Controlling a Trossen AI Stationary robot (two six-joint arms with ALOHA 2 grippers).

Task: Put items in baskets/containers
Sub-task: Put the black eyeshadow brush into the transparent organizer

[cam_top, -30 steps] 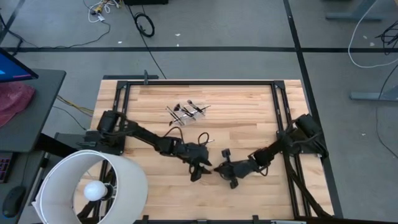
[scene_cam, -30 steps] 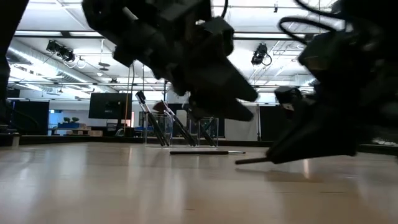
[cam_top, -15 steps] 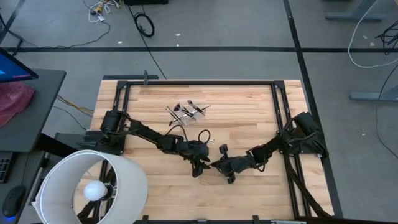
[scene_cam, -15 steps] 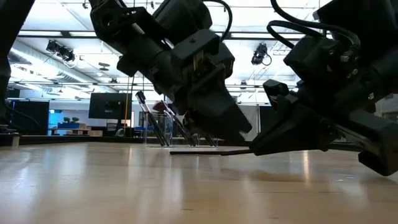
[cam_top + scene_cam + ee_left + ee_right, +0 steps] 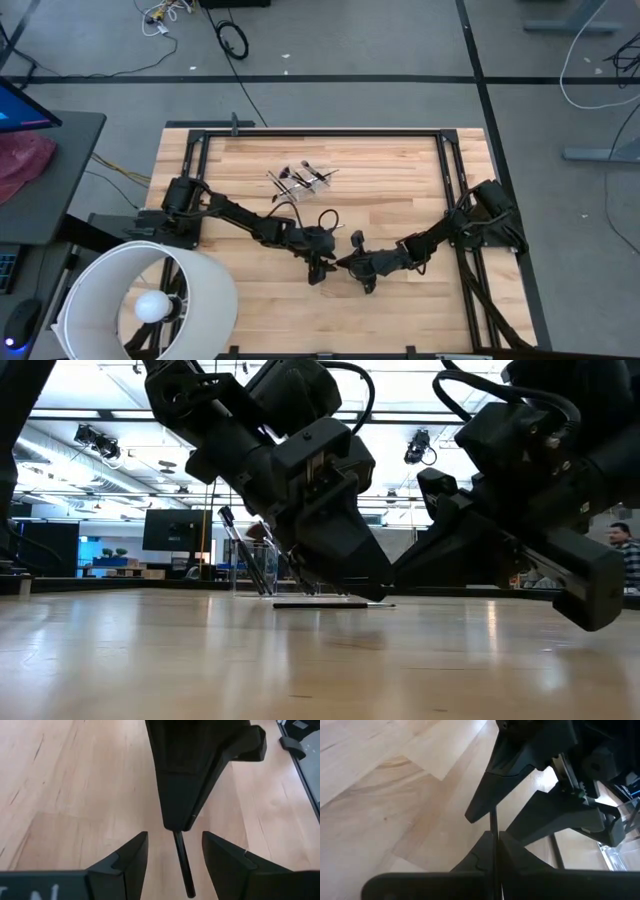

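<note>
High view: I'm seeing both arms meeting near the front-middle of the tabletop. The left gripper and right gripper are sitting tip to tip, almost touching. The clear cup is standing well apart toward the far side, with the other brushes in and around it. A white lampshade is filling the near-left corner off the table.

Low view: the two grippers are nosing together just above the wood. One loose brush is lying flat on the tabletop behind them, in front of the cup, where several brushes are leaning. A person is showing at the far right of the room.

Left wrist view: left jaws are standing spread, one finger on each side of a thin dark brush handle sticking out of the right gripper's tip. Not touching it, as far as I can tell.

Right wrist view: right jaws are pressed together, pinching that handle, which is running straight out toward the left gripper's open fingers.
</note>
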